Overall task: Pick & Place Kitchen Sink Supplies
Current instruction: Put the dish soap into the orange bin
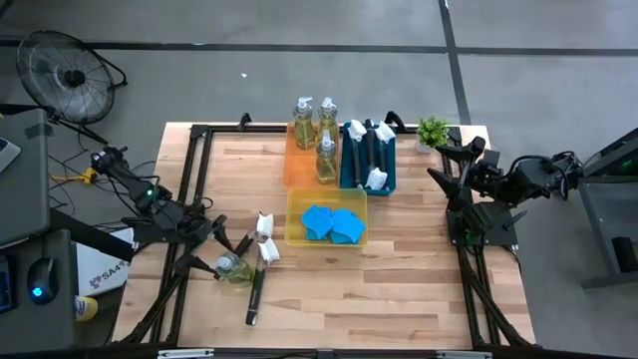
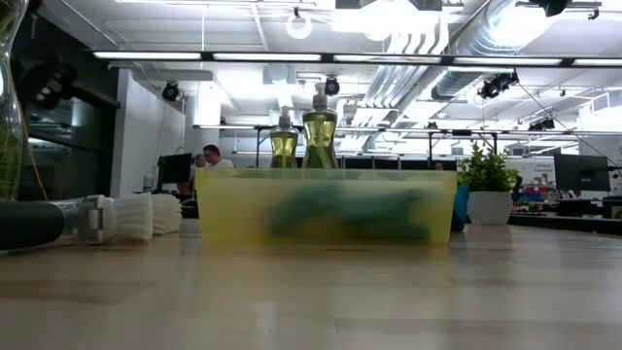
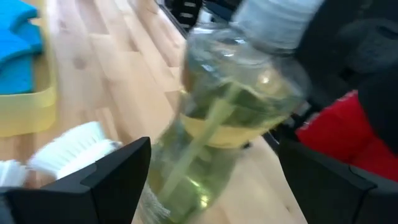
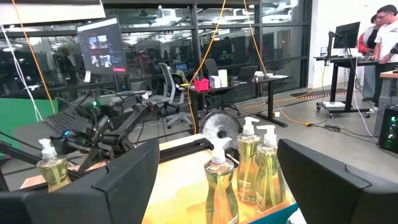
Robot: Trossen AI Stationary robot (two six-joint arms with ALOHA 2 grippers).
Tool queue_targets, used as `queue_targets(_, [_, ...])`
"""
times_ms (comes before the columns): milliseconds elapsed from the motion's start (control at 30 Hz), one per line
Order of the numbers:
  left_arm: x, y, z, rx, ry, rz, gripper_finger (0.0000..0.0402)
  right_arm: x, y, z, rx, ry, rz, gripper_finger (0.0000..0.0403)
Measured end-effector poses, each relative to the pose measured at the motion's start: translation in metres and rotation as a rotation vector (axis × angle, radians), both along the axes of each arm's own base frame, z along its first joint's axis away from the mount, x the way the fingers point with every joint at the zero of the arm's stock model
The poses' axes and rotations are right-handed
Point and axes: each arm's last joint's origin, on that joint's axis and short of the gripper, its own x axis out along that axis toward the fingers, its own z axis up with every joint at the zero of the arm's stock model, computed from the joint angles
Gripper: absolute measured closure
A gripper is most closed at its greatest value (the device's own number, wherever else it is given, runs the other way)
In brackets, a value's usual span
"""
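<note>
The bench (image 1: pixel 399 289) is carrying three trays near its twelve o'clock edge and a few loose supplies at about eight o'clock, where the left gripper (image 1: pixel 221 261) is working. Its jaws are standing wide around a loose soap bottle (image 1: pixel 235 267), one finger (image 3: pixel 99 186) on each side; in the left wrist view the bottle (image 3: pixel 230 118) is filling the gap, and whether the pads are touching it cannot be told. To do this step well, the jaws should probably be closing squarely on the bottle's body, below the white top, and lifting straight up so the two dish brushes (image 1: pixel 261 261) lying just beside it, at its three o'clock, are not dragged along. The slick, rounded plastic is likely to twist in a skewed hold.

The right gripper (image 1: pixel 451 168) is waiting at the bench's two o'clock corner, jaws open and empty.

The orange tray (image 1: pixel 291 168) is holding three upright soap bottles (image 1: pixel 315 135). The teal tray (image 1: pixel 391 179), at its three o'clock, is holding several brushes (image 1: pixel 367 150). The yellow tray (image 1: pixel 295 227), at six o'clock from both, is holding blue sponges (image 1: pixel 333 223). A small potted plant (image 1: pixel 433 131) is standing just beside the teal tray.
</note>
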Motion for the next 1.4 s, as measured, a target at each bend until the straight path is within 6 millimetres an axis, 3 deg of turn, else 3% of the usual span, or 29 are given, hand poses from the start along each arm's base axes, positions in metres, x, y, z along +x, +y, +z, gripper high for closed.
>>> queue_targets(433, [0.007, -0.005, -0.021, 0.001, -0.056, -0.012, 0.0053, 0.0, 0.0, 0.0, 0.0, 0.0, 0.0, 0.0082])
queue_targets(1400, [0.02, -0.017, -0.013, 0.026, -0.202, -0.089, 0.0053, 0.0, 0.0, 0.0, 0.0, 0.0, 0.0, 0.0082])
